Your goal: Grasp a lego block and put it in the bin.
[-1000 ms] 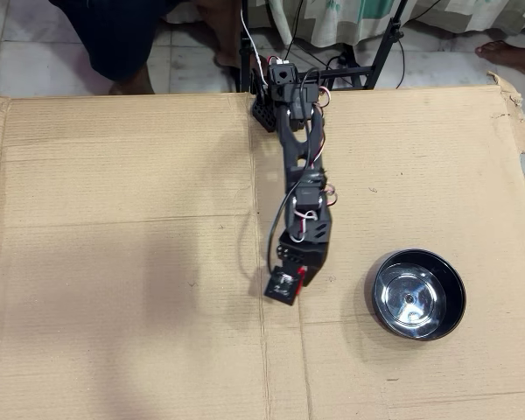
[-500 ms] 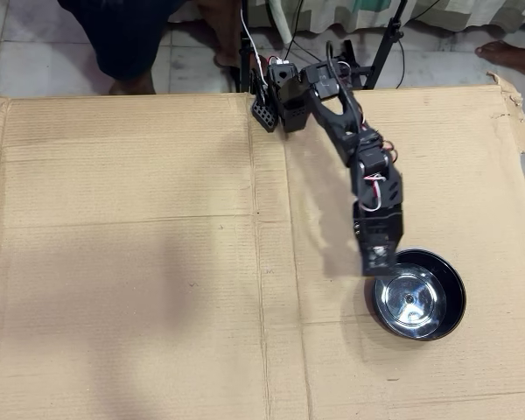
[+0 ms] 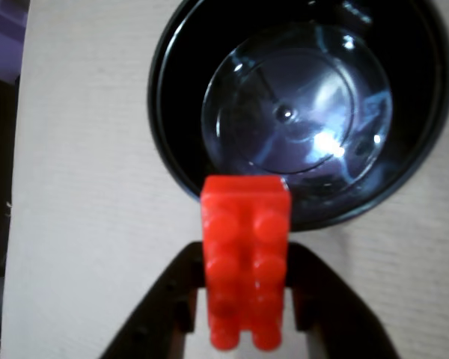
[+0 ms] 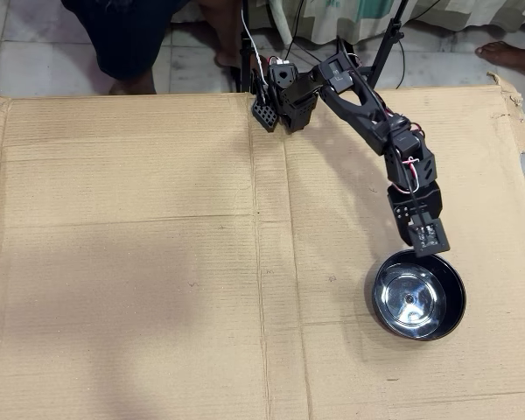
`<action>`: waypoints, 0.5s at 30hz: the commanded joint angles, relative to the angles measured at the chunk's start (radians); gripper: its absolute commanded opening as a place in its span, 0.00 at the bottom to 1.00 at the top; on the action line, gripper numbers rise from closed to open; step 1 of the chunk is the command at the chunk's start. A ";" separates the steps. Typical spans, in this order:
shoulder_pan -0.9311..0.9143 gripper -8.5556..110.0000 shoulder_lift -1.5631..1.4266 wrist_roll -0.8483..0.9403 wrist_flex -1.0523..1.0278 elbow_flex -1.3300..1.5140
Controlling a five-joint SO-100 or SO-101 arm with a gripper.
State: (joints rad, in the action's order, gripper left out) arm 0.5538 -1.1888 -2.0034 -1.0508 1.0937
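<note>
In the wrist view the red lego block (image 3: 245,258) is clamped between my black fingers (image 3: 172,299), studs facing the camera, its far end over the near rim of the bin (image 3: 172,161). My gripper (image 3: 245,310) is shut on it. The bin is a round black bowl with a shiny silver inside and nothing in it. In the overhead view my gripper (image 4: 427,249) hangs at the upper rim of the bin (image 4: 383,317), at the right of the cardboard; the lego block is hidden there under the gripper.
A large cardboard sheet (image 4: 140,262) covers the work area, with a crease running down its middle. The arm's base (image 4: 280,92) stands at the top edge. People's legs and feet (image 4: 507,52) are on the tiled floor beyond the cardboard.
The arm has swung right from the middle of the cardboard, carrying the block, and now stretches out so the gripper is at the bin's upper rim.
</note>
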 commanded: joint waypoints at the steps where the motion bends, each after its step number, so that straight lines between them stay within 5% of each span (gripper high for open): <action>1: 0.003 0.07 -0.002 0.008 0.089 -0.048; 8: 0.000 0.07 0.130 0.009 0.379 -0.075; 15: -0.020 0.07 0.256 0.009 0.410 -0.219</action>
State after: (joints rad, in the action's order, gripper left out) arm 0.5492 -0.9296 -2.0003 -0.6627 0.9572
